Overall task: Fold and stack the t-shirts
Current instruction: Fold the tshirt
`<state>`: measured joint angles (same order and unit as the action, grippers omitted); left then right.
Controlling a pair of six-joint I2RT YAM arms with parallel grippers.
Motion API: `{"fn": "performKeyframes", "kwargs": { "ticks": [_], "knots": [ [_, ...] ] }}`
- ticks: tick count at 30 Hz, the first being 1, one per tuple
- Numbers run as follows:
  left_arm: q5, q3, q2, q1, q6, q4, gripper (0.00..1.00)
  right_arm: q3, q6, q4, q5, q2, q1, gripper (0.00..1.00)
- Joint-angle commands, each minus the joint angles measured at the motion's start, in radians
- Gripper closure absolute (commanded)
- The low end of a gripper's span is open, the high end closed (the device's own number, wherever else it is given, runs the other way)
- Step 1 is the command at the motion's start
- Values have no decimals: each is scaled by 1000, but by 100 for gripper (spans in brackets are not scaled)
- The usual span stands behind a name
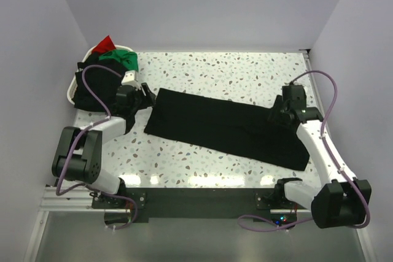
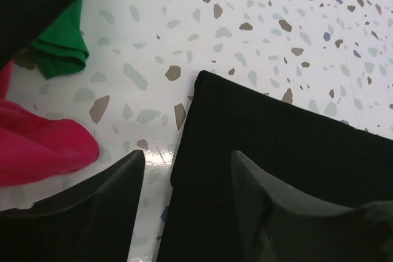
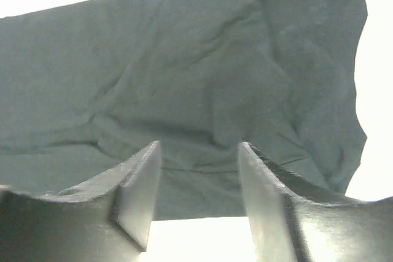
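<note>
Though above the black t-shirt (image 1: 227, 128), left fingers (image 2: 92, 213) (right fingers (image 3: 138, 200) too) gape.

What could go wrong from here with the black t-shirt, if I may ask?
The left hand straddles the edge of the black t-shirt, so it might pinch only a sliver. The cloth under the right hand is rumpled, so the next fold may come out uneven. The red shirt lies close and could snag.

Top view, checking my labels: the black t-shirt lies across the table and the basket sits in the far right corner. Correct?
No: the top external view shows the basket in the far left corner. The black t-shirt does lie across the table.
</note>
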<state>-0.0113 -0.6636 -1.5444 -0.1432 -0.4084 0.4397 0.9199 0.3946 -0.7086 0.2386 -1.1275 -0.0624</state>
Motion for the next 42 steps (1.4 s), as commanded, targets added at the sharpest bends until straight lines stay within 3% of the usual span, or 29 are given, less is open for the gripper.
{"fn": "performKeyframes", "kwargs": {
  "ticks": [1,6,11,18,31,42],
  "knots": [
    [59,30,95,7,-17,56,33,0,18,-23,91,9,-74,41],
    [36,52,124,1,-3,89,30,-32,-5,73,-25,0,-137,43],
    [-32,56,72,1,-4,152,28,-79,-2,158,-114,-84,-200,54],
    [-91,41,15,1,-6,183,28,-105,15,158,-67,-218,-226,62],
    [-115,30,-11,2,-1,203,26,-118,58,115,57,-310,-224,60],
    [-113,32,-2,2,2,205,25,-115,72,98,18,-362,-231,54]
  ]
}}
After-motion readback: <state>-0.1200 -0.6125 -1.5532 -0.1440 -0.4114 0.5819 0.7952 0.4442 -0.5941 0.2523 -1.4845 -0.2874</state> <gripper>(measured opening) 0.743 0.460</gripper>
